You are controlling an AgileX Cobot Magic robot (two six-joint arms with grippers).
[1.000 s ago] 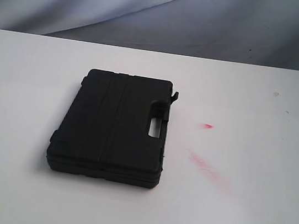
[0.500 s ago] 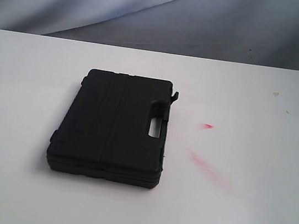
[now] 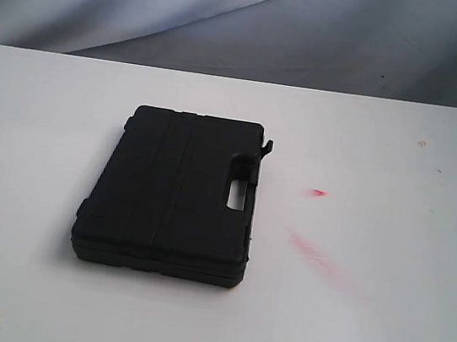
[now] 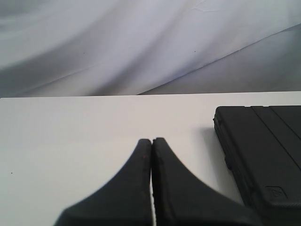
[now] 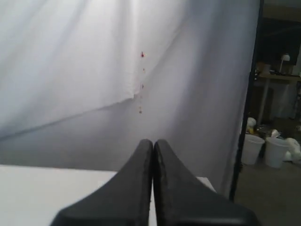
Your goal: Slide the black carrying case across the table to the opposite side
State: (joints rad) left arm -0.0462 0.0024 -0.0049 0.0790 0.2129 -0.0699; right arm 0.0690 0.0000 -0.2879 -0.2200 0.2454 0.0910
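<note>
Zero sliding done, as judged: case lay flat, left of centre on the table. Left gripper, jaws pressed together and empty, sat near it, not touching; right gripper likewise closed, empty.

Case: matt black plastic, moulded, raised ribs on the lid, no shine. Table: smooth white top, dull finish, marked with red smudges and a few dark specks. Backdrop: grey-white cloth, soft folds, matt. Left gripper and right gripper: matt black, smooth-looking, plastic or rubber unclear.
</note>
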